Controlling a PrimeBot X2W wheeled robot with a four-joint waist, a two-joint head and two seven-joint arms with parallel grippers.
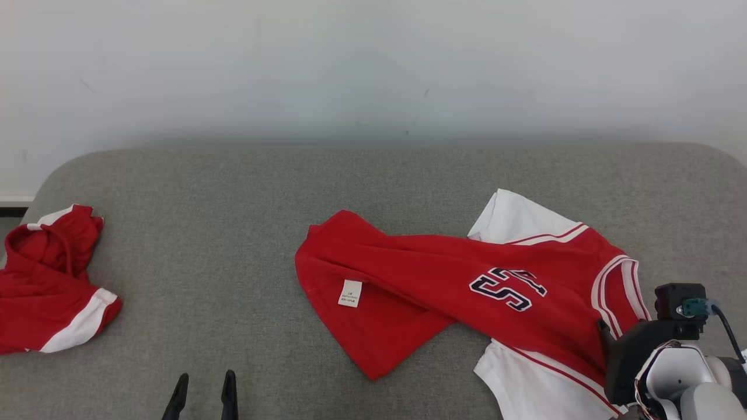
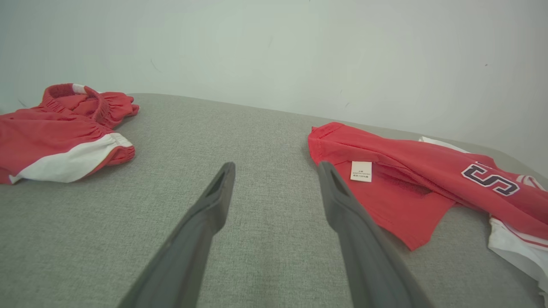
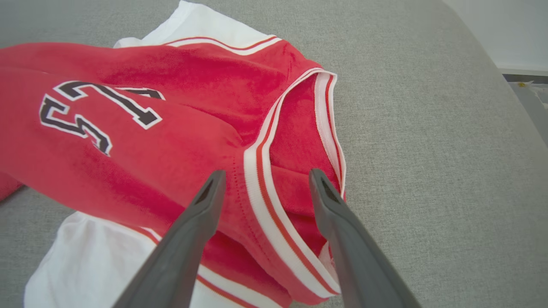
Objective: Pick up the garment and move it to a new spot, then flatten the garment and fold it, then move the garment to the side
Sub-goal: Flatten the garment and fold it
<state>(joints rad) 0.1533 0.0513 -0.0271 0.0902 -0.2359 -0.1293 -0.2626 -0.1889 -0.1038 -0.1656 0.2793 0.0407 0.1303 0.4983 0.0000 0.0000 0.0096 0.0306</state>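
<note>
A red-and-white jersey is lying crumpled on a grey upholstered surface, spreading from the centre of the head view out toward four o'clock, its red body bunching over itself and its white sleeves poking out at the far and near sides. A dark, white-edged number is showing on the chest, and a small white label is sitting on the turned-over hem at the garment's nine o'clock end. The robot's right gripper is poised at the jersey's four o'clock edge with its two dark fingers spread wide and gripping nothing, one on either side of the striped neckline band (whether the tips are touching the cloth cannot be told). The left gripper is waiting at about seven o'clock, likewise parted and empty, pointing over bare upholstery with the jersey's hem just beside its right-hand finger in the left wrist view. A second red garment with white trim is lying bunched at nine o'clock, well apart from the jersey. A pale wall is rising behind at twelve.
</note>
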